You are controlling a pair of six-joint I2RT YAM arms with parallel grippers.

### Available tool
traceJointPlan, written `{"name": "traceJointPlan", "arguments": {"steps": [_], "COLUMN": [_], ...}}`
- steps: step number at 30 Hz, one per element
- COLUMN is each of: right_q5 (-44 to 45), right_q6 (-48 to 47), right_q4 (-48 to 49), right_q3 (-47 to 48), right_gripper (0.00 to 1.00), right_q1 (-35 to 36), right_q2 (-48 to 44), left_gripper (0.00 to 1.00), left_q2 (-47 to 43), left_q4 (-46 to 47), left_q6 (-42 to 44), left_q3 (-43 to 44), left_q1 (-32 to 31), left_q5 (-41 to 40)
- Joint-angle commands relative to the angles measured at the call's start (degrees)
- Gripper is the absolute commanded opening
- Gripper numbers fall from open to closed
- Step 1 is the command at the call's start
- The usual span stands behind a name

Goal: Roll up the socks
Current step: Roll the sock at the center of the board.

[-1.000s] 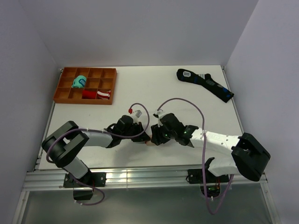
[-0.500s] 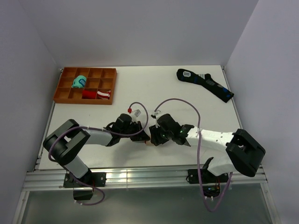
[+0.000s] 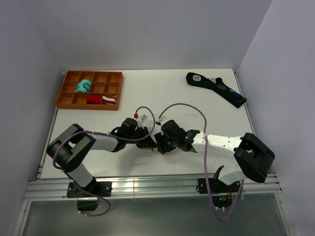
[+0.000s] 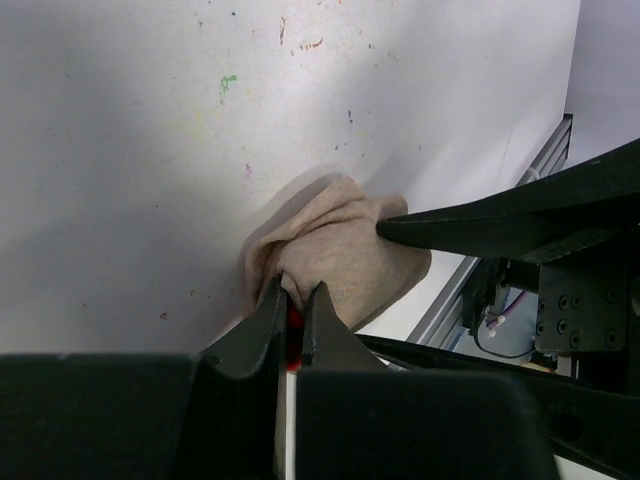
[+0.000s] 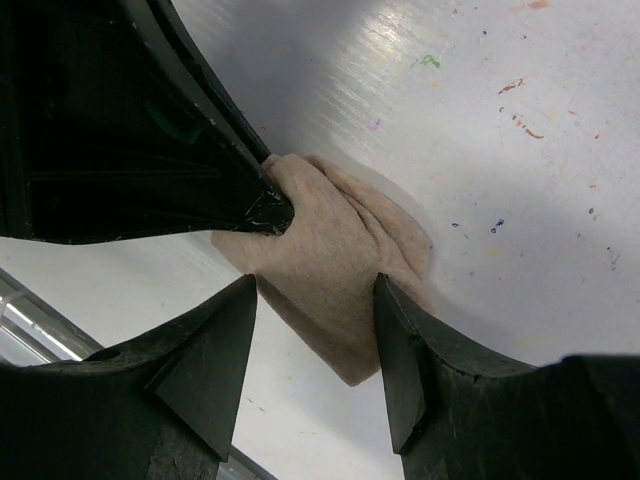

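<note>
With the rolling seemingly near done, the left jaws are pinching the socks (image 4: 345, 250), a beige bundle lying near the tabletop's (image 4: 150, 120) front edge, while the right jaws are straddling it spread, likely needing to close squarely next.

Overhead view. Two arms reach inward from bases at the near edge of the white table (image 3: 152, 91) and meet near its front centre. The left gripper (image 3: 149, 144) and right gripper (image 3: 161, 144) are tip to tip, with a small patch of the beige socks (image 3: 156, 150) showing between them. Far left: an orange compartment tray (image 3: 66, 93) holds a teal roll (image 3: 84, 87) and a red-and-white roll (image 3: 102, 99). Far right: a long black sock (image 3: 216, 87) lies flat, well apart from both arms.
</note>
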Motion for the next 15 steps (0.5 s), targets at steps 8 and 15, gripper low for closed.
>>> {"name": "traceJointPlan", "arguments": {"steps": [8, 15], "right_q5": [3.97, 3.01], "right_q6": [2.1, 3.06], "right_q4": [-6.83, -5.25], "right_q3": [2.66, 1.08], "right_gripper": [0.59, 0.6], "right_q1": [4.37, 5.78], "right_q2": [3.89, 3.45], "left_gripper": [0.0, 0.0], "left_q2": [2.8, 3.85], "left_q4": [-10.82, -11.87], "left_q6": [2.3, 3.26], "left_q3": [-0.24, 0.55], "left_q1": [2.15, 3.29], "left_q5": [-1.75, -0.6]}}
